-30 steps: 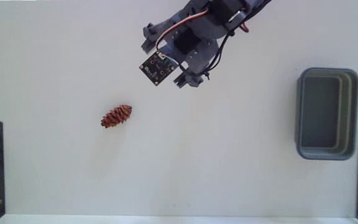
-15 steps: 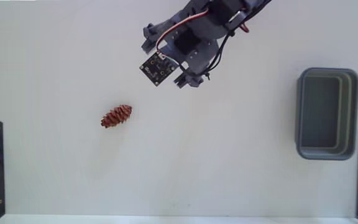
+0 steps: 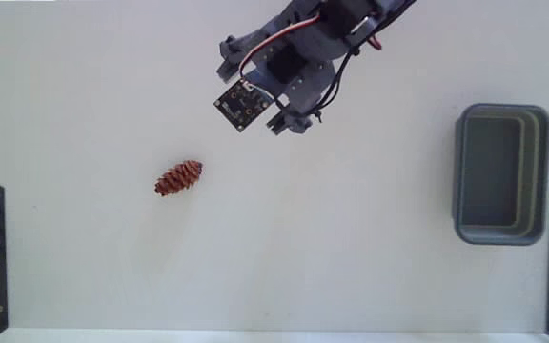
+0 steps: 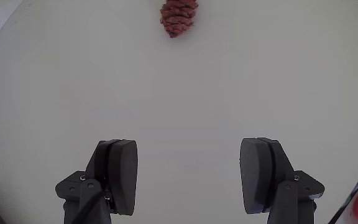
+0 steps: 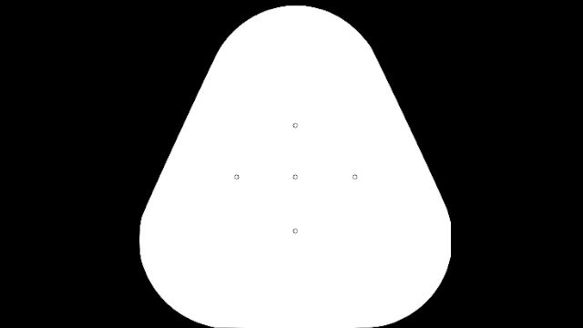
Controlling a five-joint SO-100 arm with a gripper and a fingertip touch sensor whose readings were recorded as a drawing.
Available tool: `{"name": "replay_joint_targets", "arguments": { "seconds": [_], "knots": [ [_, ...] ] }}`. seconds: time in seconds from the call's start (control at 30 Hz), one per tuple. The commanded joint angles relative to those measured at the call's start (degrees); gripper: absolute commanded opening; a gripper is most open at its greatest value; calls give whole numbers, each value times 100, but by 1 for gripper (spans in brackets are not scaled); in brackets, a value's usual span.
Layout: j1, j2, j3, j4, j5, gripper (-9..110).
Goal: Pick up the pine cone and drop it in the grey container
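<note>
No movement since earlier frames. Fixed view: gripper (image 3: 255,119) at top centre, pine cone (image 3: 178,178) on table (image 3: 351,238) lower left, well apart; grey container (image 3: 500,174) far right. Wrist view: fingers (image 4: 122,174) spread apart, empty; pine cone (image 4: 179,17) at top edge.

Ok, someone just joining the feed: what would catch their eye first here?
Probably the reddish-brown pine cone, lying alone on the white table, left of centre in the fixed view. Next the blue-grey tub at the right edge, with nothing in it. The arm comes in from the top, and in the wrist view its claw is open, with the cone still well ahead of it.
</note>
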Motion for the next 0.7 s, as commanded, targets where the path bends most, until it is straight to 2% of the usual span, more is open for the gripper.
{"name": "replay_joint_targets", "arguments": {
  "seconds": [0.0, 0.67],
  "knots": [
    [16, 219, 30, 110, 26, 110],
    [-99, 219, 30, 110, 26, 110]
  ]
}}
